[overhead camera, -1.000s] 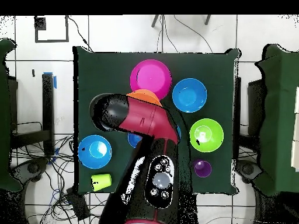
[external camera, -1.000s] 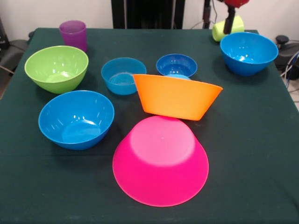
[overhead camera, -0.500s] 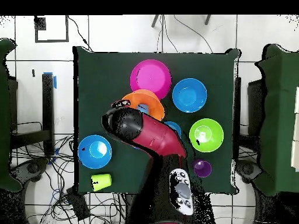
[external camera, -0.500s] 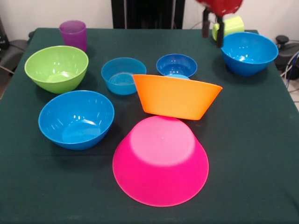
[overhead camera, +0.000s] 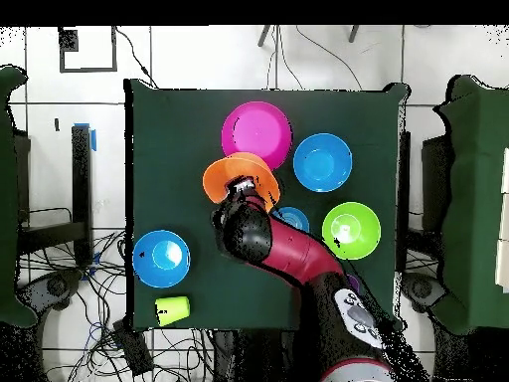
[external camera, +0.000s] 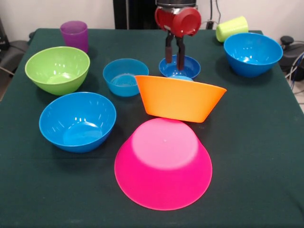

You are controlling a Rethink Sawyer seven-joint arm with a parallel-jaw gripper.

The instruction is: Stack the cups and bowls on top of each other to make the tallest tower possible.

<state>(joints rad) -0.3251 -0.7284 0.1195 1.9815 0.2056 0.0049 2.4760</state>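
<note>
Over the table's [external camera: 266, 156] middle, the gripper [external camera: 174, 58] hangs above the orange bowl, fingers wide open. Orange bowl [external camera: 179, 99] leans beside the overturned pink bowl [external camera: 163, 164].

Front camera: low and close across the table [external camera: 256, 156], facing me, cropping its near corners. Overhead camera: high, straight down, whole table [overhead camera: 164, 129] plus surrounding floor [overhead camera: 80, 70], my base at bottom. Both views share the tabletop, turned half round against each other.
</note>
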